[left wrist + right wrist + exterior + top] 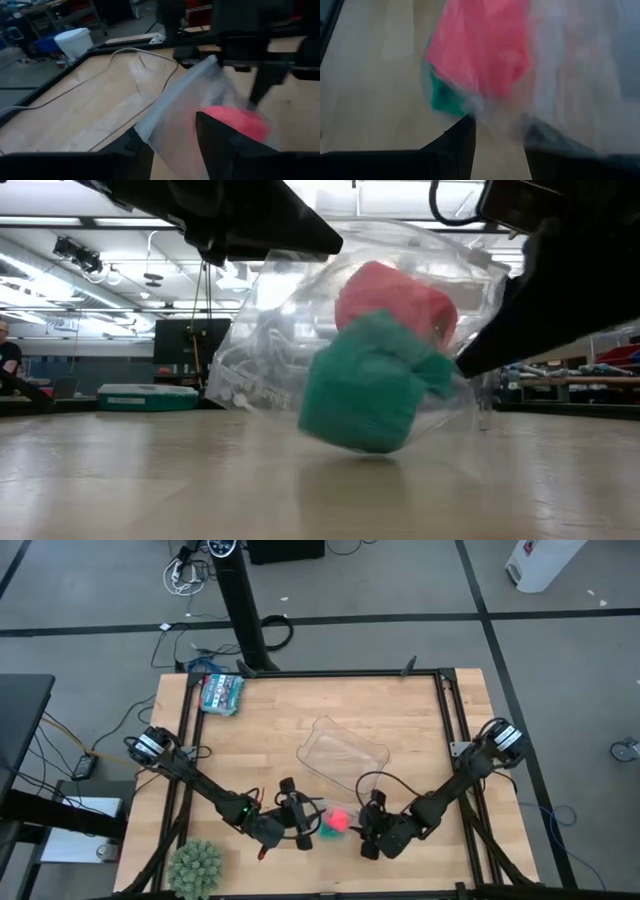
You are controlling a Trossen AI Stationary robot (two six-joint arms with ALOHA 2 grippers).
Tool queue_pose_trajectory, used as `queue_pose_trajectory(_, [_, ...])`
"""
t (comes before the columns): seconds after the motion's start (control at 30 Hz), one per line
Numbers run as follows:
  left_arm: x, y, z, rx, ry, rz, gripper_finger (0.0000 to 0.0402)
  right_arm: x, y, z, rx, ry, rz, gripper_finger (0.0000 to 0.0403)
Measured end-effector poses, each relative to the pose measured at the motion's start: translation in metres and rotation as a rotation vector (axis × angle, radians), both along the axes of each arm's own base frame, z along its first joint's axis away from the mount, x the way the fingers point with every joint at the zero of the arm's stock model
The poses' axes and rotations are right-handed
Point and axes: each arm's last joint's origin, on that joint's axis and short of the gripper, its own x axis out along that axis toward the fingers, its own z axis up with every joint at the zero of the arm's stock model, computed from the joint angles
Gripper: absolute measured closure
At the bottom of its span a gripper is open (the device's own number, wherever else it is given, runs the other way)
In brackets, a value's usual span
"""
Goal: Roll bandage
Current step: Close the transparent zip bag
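Pink bandage sits atop a teal roll inside your clear bag near the tabletop's front edge; right claw is part open at the bag, left claw spread beside it.

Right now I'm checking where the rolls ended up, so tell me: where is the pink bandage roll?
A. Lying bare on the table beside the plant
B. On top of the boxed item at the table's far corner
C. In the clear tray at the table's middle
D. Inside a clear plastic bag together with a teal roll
D: the low view shows the pink bandage inside the clear bag, resting on the teal roll.
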Motion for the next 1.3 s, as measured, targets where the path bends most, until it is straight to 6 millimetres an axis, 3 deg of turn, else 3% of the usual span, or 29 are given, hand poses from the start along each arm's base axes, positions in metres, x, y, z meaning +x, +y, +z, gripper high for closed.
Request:
queue_pose_trajectory(0.37, [0.010,0.021,-0.008,0.048,0.078,0.025,0.0257,0.025,0.009,-0.004,-0.105,-0.155,0.058,0.0254])
queue_pose_trajectory(0.77, [0.019,0.019,0.005,0.029,-0.019,-0.124,0.0257,0.061,0.013,0.036,-0.177,-0.203,0.195,0.0254])
queue_pose_trajectory(1.13, [0.022,0.017,0.005,0.028,-0.039,-0.217,0.0257,0.059,0.045,0.084,-0.197,-0.162,0.100,0.0254])
queue_pose_trajectory(1.3, [0.027,0.019,0.001,0.017,-0.069,-0.207,0.0257,0.060,0.032,0.074,-0.238,-0.057,0.076,0.0254])
